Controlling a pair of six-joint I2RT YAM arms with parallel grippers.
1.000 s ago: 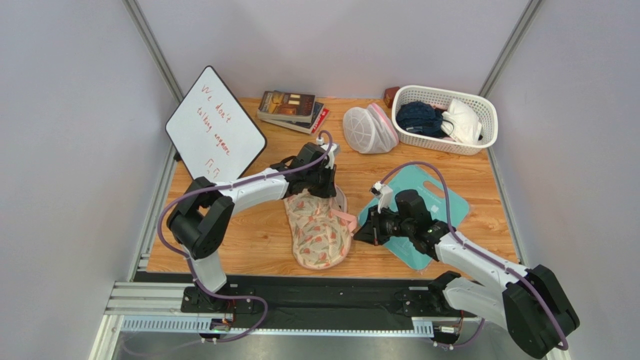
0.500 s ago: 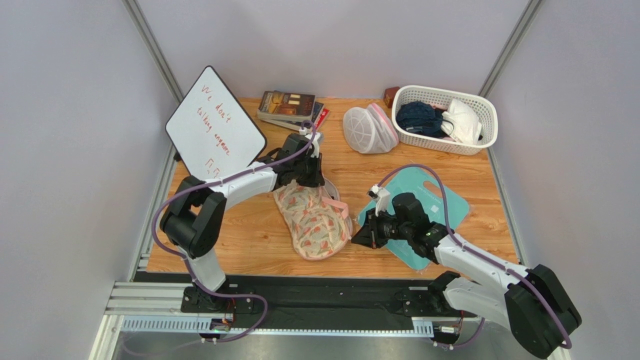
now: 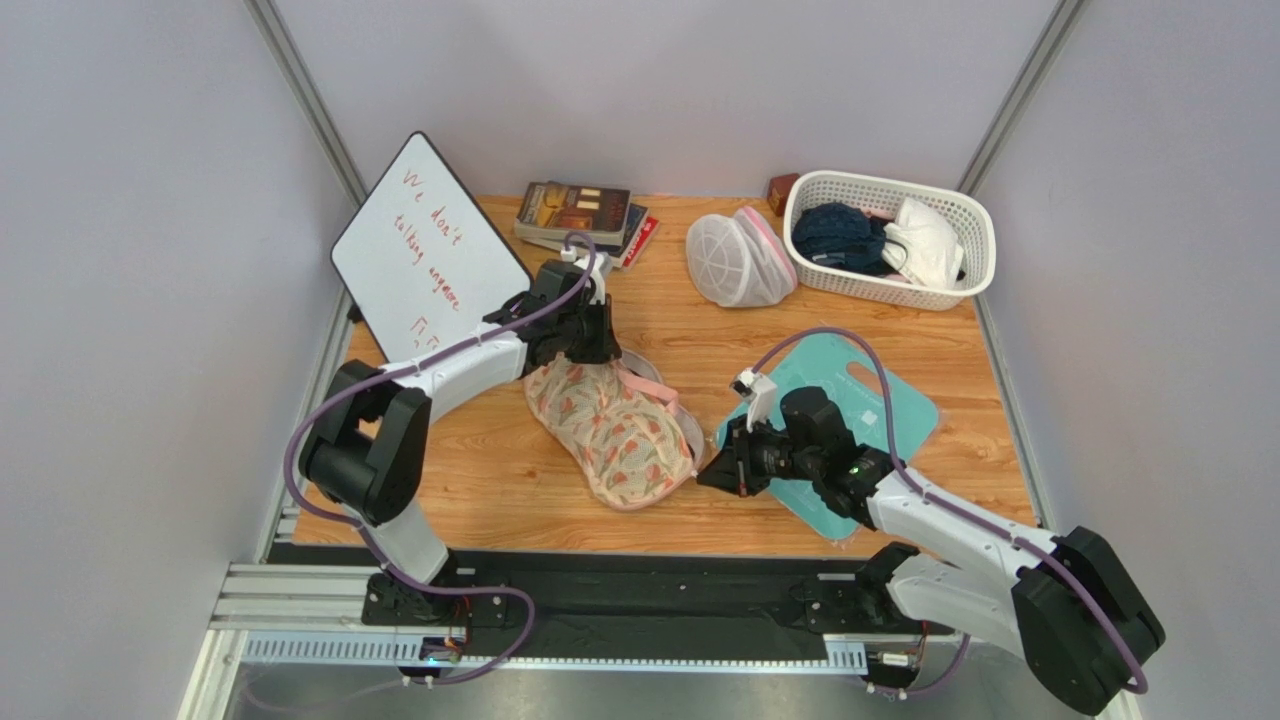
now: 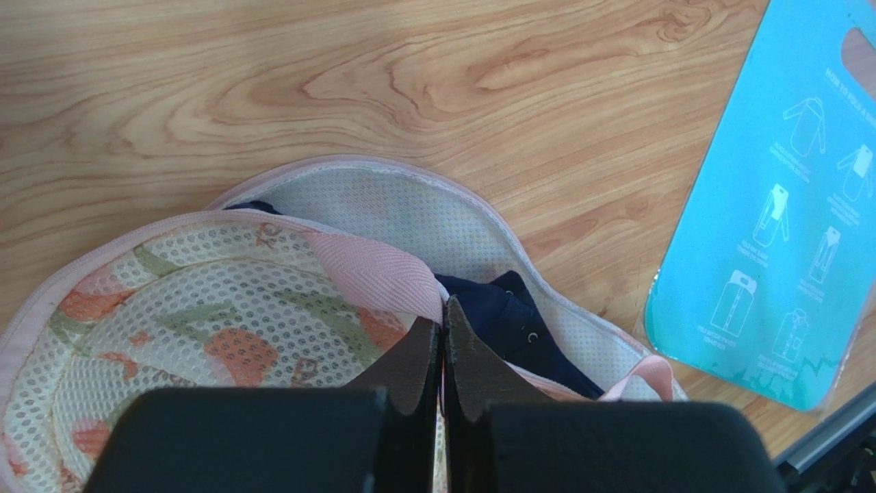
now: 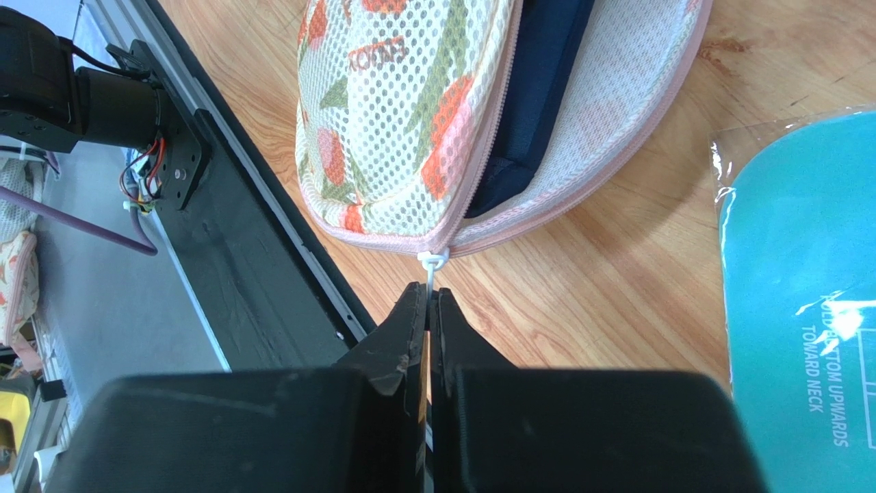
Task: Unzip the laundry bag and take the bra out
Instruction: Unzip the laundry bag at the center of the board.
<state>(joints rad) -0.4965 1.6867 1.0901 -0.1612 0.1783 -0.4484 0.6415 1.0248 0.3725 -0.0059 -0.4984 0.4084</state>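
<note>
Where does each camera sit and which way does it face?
Top external: above, behind the bases, looking down on the table; both arms show.
Left wrist: looks down past the left end effector, shut on the laundry bag.
Right wrist: looks past the right end effector, shut on the zip pull.
Both wrist views share the navy bra and teal card.

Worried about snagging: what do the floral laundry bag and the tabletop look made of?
The laundry bag looks like soft matte mesh fabric: regular small holes show. The tabletop looks like wood or wood-look laminate, smooth, going by its grain pattern.
</note>
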